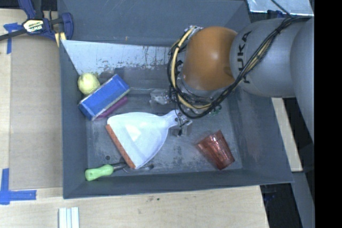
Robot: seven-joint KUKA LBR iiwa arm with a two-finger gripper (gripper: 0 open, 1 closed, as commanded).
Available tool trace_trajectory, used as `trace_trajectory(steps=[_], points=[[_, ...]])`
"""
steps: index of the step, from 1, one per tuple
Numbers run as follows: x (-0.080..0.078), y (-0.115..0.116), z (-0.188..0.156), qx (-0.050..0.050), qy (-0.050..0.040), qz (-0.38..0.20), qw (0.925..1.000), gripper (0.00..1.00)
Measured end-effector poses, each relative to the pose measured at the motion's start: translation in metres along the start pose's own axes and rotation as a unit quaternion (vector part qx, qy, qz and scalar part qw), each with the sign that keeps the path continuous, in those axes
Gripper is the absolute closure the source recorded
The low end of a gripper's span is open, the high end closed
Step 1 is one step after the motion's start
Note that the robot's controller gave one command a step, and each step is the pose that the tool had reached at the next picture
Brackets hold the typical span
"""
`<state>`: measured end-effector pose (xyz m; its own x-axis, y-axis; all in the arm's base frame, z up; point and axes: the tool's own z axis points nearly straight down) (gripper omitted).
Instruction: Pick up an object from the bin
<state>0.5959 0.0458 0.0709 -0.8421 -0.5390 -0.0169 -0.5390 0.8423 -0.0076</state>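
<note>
**Hanging low by the white plastic dustpan-shaped scoop (138,136)**

We see the gripper (181,123) down in the middle of the grey metal bin (149,18), tucked under the arm's orange cover (208,59), right at the scoop's narrow handle end. Open or closed? We cannot tell from up here. The scoop lies flat on the bin floor. A red translucent cup (216,150) lies tipped on its side, near the gripper's lower right. Over by the left wall, a blue rectangular block (103,95) sits just beside a yellow-green ball (88,83).
</note>
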Motion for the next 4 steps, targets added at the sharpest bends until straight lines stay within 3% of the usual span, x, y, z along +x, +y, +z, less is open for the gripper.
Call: trace_trajectory(steps=[1, 2, 4], points=[[0.002, 0.01, -0.001, -0.001, 0.0003, -0.116, 0.9933, 1.0], [0.002, 0.01, -0.001, -0.001, 0.0003, -0.116, 0.9933, 1.0], [0.002, 0.01, -0.052, -0.001, -0.0004, -0.114, 0.9935, 1.0]])
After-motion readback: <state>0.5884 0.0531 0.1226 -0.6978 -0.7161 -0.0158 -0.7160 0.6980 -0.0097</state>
